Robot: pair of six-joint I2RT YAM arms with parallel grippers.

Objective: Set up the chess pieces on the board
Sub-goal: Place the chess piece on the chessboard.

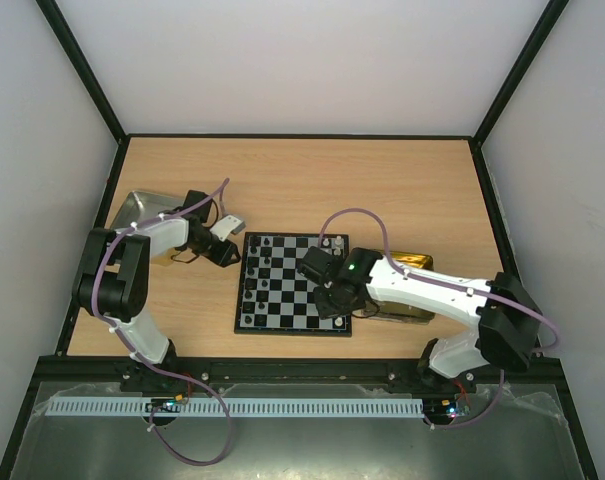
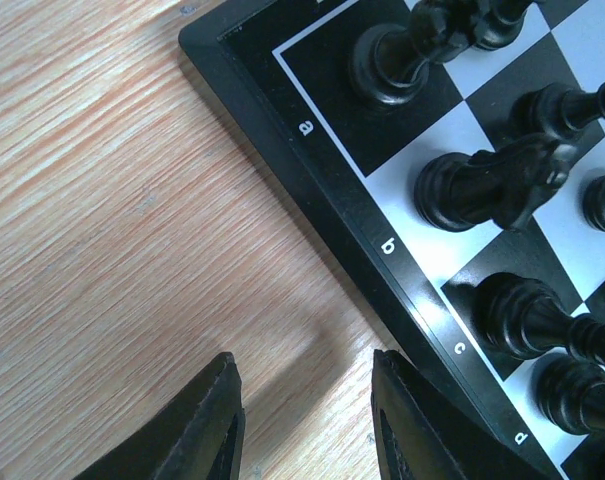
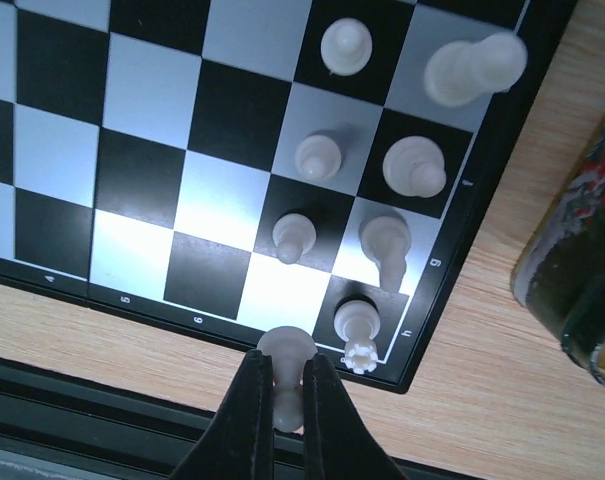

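The board lies mid-table, black and silver checks. Black pieces stand along its left side; white pieces stand at its right side. My right gripper is shut on a white pawn, held over the board's near right corner just above the rim, beside a white rook on the corner square. In the top view the right gripper hangs over that corner. My left gripper is open and empty over bare wood just left of the board's rim; in the top view the left gripper is by the board's far left corner.
A silver tray sits at the far left behind the left arm. A gold tray lies right of the board under the right arm; its dark edge shows in the right wrist view. The table's black front rail runs close below the board.
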